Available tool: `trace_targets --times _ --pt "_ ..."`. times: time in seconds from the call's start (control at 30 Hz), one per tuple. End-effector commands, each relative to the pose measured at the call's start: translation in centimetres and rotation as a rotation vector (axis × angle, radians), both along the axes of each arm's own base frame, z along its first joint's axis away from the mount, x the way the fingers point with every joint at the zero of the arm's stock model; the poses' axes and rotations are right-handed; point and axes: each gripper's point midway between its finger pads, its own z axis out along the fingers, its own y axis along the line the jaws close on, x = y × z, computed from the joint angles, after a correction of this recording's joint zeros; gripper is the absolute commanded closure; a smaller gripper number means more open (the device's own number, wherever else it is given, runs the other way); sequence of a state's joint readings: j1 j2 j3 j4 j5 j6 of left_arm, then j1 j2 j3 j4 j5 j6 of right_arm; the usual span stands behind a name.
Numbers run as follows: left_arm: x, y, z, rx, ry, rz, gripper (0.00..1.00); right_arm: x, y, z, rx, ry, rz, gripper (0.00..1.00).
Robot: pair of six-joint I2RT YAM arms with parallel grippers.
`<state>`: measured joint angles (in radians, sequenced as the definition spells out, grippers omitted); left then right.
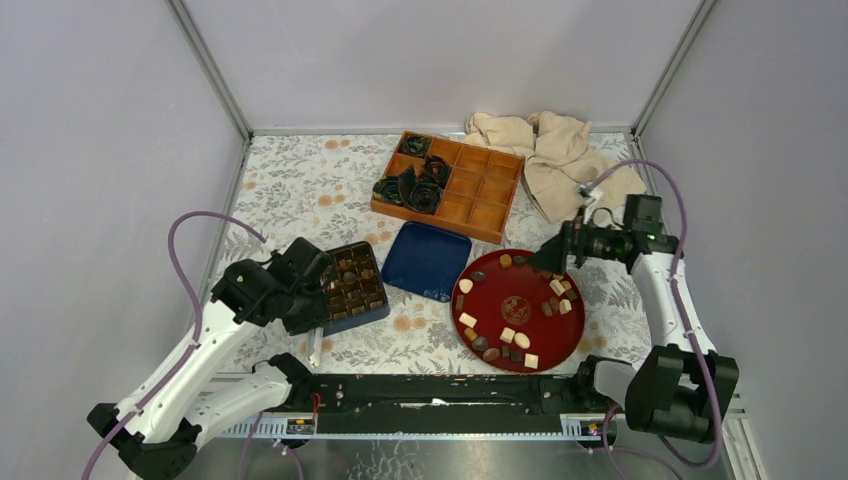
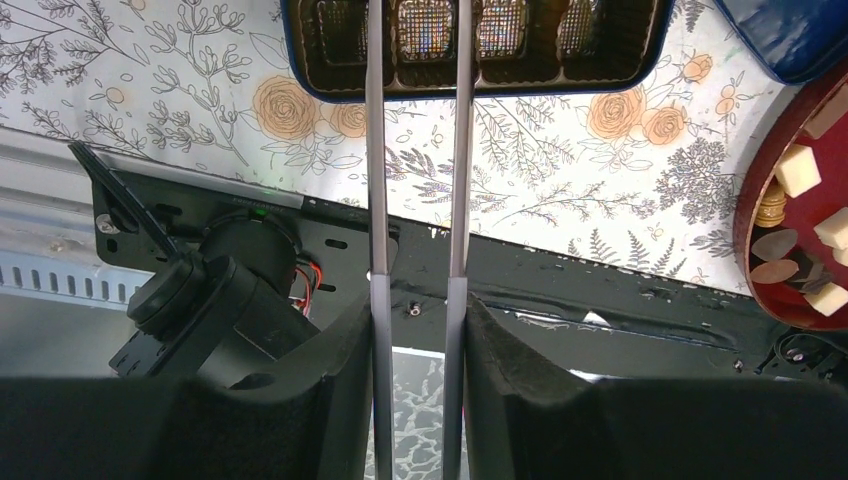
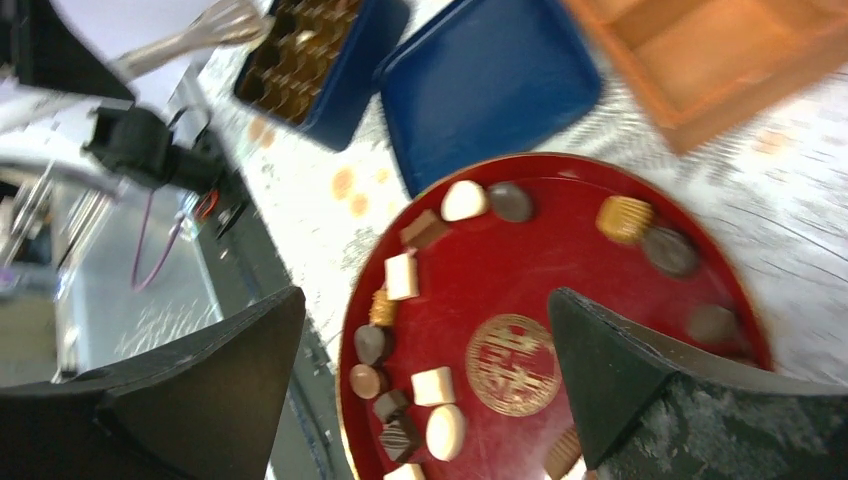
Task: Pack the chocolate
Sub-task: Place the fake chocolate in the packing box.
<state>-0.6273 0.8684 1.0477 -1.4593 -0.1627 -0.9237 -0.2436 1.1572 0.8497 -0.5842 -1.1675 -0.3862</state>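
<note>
I have the left tool (image 2: 418,312) clamped on a pair of metal tongs (image 2: 377,150), whose blades run out over the blue box (image 1: 374,313) at the near left of the counter (image 1: 300,190); the right tool (image 3: 425,300) hangs with its fingers wide apart and nothing between them, over the far right side of the red plate (image 3: 470,270); the chocolate (image 3: 402,275) lies loose around that plate, in dark, brown and cream pieces, and the box's compartments are mostly empty; a blue lid (image 1: 425,260) sits between box and plate; behind it stands a wooden tray (image 1: 480,195) with black paper cups (image 1: 412,188) in its left side, with a beige cloth (image 1: 550,150) beside it.
</note>
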Motion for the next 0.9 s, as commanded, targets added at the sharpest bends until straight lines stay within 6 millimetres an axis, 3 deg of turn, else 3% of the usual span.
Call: trace_targets --times 0.0,0.23,0.5,0.7,0.87 --pt "1.1 0.5 0.9 0.031 -0.046 0.001 0.88 -1.1 4.8 1.1 -0.043 -0.089 0.193 0.00" --pt "2.1 0.3 2.1 0.044 -0.078 -0.003 0.88 -1.8 16.5 -0.5 -0.198 -0.122 0.466 0.01" --pt "1.7 0.8 1.1 0.067 -0.062 0.005 0.88 1.0 28.1 -2.9 -0.318 -0.106 0.444 0.03" --pt "1.6 1.7 -0.3 0.133 -0.028 0.016 0.88 2.3 33.3 -4.8 -0.303 -0.006 0.414 0.08" --pt "1.5 2.1 -1.1 0.167 -0.005 0.030 0.88 3.8 34.6 -7.1 -0.356 0.039 0.328 0.14"
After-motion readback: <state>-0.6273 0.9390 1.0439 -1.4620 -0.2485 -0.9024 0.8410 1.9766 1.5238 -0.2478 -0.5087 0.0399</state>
